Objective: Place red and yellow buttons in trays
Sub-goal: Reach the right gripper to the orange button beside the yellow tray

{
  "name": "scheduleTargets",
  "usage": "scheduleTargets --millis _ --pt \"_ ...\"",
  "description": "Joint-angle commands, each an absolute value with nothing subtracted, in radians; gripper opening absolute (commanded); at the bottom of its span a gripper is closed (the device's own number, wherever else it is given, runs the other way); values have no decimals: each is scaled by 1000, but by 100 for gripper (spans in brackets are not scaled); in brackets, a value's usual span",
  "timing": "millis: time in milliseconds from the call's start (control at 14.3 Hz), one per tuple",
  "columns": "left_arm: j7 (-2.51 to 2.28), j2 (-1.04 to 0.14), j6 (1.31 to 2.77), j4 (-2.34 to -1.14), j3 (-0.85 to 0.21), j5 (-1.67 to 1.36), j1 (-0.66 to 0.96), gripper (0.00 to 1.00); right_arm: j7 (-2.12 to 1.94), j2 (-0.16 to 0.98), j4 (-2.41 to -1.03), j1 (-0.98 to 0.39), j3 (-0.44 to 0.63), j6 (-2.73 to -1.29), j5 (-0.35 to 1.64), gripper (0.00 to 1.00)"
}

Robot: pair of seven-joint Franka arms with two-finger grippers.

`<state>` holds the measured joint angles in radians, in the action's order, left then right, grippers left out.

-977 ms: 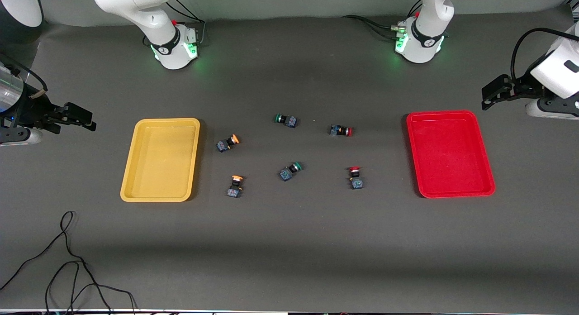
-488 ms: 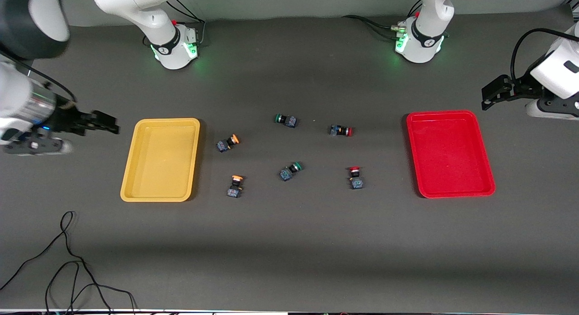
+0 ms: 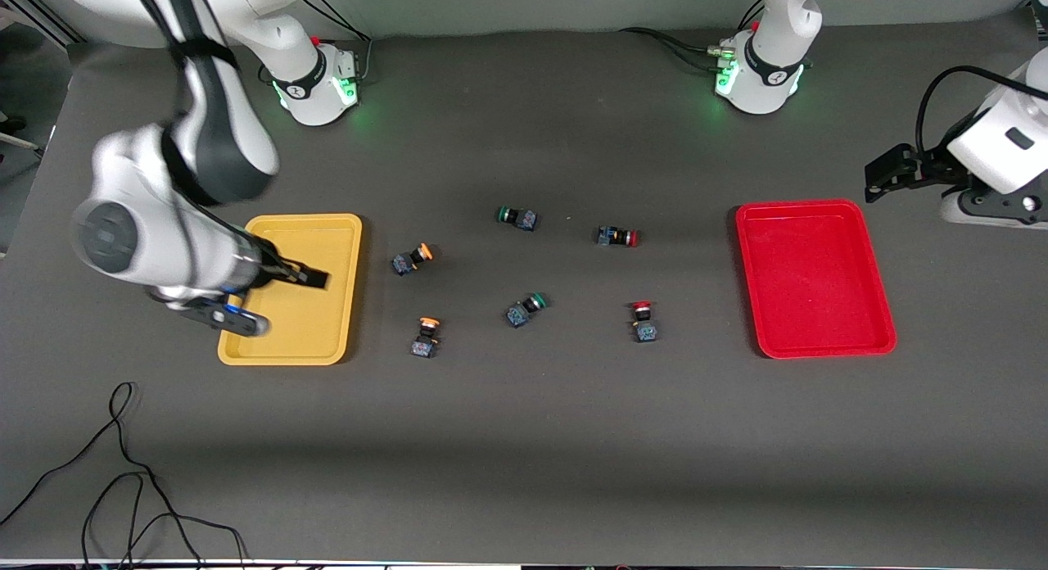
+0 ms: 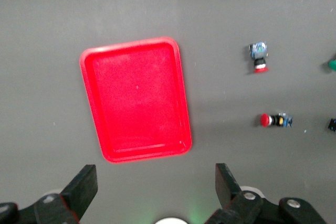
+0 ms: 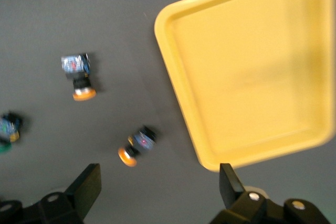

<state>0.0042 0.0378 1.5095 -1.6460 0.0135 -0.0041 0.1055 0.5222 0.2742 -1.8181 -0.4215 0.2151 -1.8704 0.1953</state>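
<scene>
**A:** Nearest the camera we have the near yellow button (image 3: 425, 337) and the near red button (image 3: 643, 321). Both lie loose on the bench (image 3: 524, 455), with a green-capped switch (image 3: 524, 309) between them (not ours to move).

**B:** We judge them light and stiff, all hard plastic. The round black barrel would likely roll or squirt out of a squeeze. We'd close across the flat faces of the bluish block base, or low on the barrel just under the cap.

**A:** A little farther, the right pincer (image 3: 315, 277) hangs over the yellow tray (image 3: 327, 223), fingers spread wide and holding nothing. That tray sits toward the right arm's end, with the near yellow button just beside its nearer corner.

**B:** Then come the far yellow button (image 3: 411, 259) and the far red button (image 3: 617, 237), both well apart from the red tray (image 3: 810, 275) at the left arm's end. A second green switch (image 3: 517, 217) lies farthest.

**A:** We count none of the four in a tray yet.

**B:** Last, the left pincer (image 3: 880, 170) is over bare bench just off the red tray's farther corner. It is also wide and empty; that arm waits.
</scene>
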Motion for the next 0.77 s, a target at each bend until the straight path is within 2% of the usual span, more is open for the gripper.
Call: scheduleTargets --millis 0,140,349,698 --pt "-57 49 1466 -1695 3 -8 135 100 703 270 -1985 -530 227 -2072 225 100" --pt "-131 60 1518 -1755 -28 -37 147 100 825 313 -2023 -574 225 -2147 230 100" --pt "-416 51 1626 -1821 -90 -77 214 100 929 357 -2051 -618 225 -2187 261 100" --pt "-1117 -6 1778 -1881 -106 -106 441 100 939 362 -2201 -666 225 -2356 301 100"
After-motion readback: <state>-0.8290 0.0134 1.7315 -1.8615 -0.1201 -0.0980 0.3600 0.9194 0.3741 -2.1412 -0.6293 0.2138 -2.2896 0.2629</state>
